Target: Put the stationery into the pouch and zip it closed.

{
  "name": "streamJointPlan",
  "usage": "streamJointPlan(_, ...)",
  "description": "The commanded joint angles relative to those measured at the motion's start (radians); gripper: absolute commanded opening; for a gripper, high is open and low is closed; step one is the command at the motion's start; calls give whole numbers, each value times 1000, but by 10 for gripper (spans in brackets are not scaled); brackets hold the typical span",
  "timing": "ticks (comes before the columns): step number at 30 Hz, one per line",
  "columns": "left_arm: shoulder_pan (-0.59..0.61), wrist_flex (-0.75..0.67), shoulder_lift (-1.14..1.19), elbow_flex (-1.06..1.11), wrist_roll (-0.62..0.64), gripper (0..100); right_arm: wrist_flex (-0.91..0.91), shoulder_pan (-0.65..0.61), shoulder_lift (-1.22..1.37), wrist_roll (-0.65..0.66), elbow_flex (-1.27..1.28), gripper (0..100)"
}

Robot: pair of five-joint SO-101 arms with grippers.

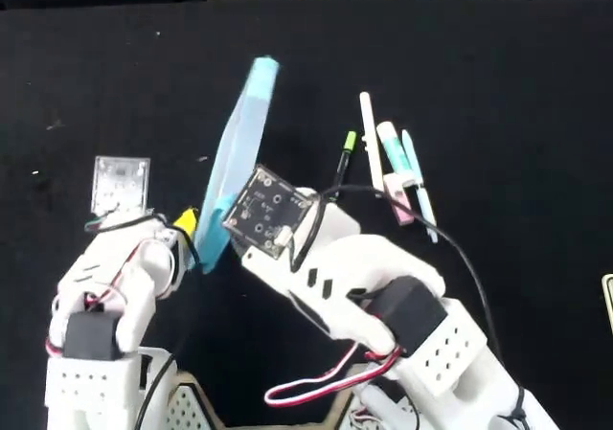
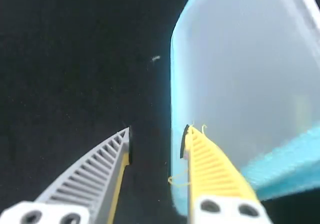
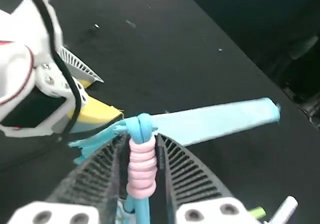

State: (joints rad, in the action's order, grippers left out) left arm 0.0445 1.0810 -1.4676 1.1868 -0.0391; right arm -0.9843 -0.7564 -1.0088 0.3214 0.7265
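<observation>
The light-blue pouch (image 1: 239,147) stands on its edge above the black table, between the two arms. My right gripper (image 3: 141,139) is shut on the pink beaded zipper pull (image 3: 141,166) at the pouch's near end. My left gripper (image 2: 155,134) is open, with the pouch outside its fingers. Its yellow finger (image 2: 210,169) lies against the pouch's translucent side (image 2: 240,74). The stationery lies on the table to the right of the pouch: a white pen (image 1: 370,138), a green-tipped pen (image 1: 345,157), a teal marker (image 1: 395,147), a blue pen (image 1: 419,186) and a pink eraser (image 1: 399,207).
A small grey square plate (image 1: 121,183) is mounted on the left arm. A pale object (image 1: 607,301) shows at the table's right edge. The right arm's black cable (image 1: 450,243) loops close to the stationery.
</observation>
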Motion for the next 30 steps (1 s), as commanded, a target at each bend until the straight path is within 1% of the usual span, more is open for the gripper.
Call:
streamJointPlan(1,12,49,-74,-45,-37,182,31,-38,-22,3,-74,11)
streamJointPlan(5,13,38,-98,59,-86,182,29,-37,-24,3,-101,11)
streamJointPlan(8,22,-12,-98,114,-89,182,29,-37,-24,3,-107,11)
streamJointPlan(12,50,-98,-91,136,-83,182,34,-34,-24,3,-107,11)
streamJointPlan(14,16,-112,-91,150,-81,182,71,-12,-18,2,-108,11)
streamJointPlan(17,-76,-112,-89,168,-78,182,164,23,-15,-6,-102,11)
streamJointPlan(19,-136,-118,-89,188,-40,182,212,28,-12,-6,-104,11)
streamJointPlan(22,-199,-186,-89,231,18,182,245,26,25,-6,-124,11)
streamJointPlan(26,-266,-272,-89,269,55,182,219,26,111,-8,-162,11)
streamJointPlan(30,-280,-278,-89,292,60,182,75,25,139,-8,-202,11)
